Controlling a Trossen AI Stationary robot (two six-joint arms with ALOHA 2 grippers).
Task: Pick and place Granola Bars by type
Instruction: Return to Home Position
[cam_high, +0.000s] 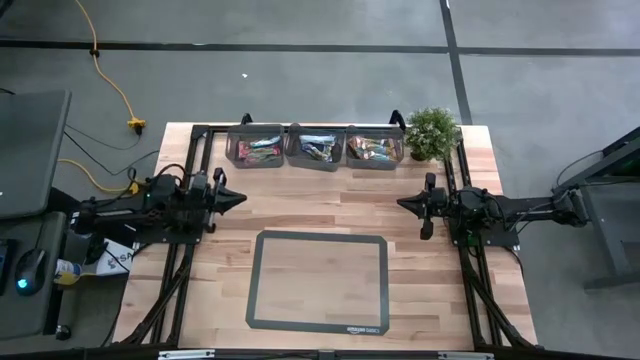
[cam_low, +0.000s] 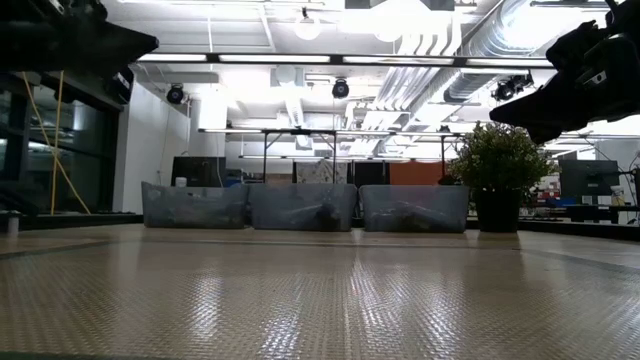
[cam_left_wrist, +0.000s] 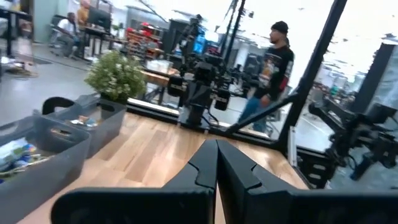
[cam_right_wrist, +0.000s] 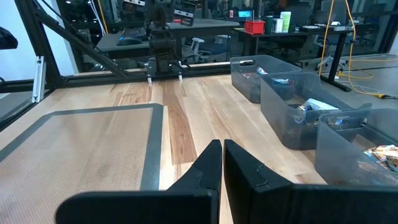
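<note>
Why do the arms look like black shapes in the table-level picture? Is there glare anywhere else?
Low view: bright ceiling lights behind leave the left claw and right claw as silhouettes, and the mat shines. Left wrist view: the far room glares white. High view: even light, no glare.

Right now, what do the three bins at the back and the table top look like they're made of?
The three bins look like grey translucent plastic: their contents show dimly through the walls. The table top looks like pale wood in joined strips, with visible grain and a smooth, probably sealed finish.
</note>
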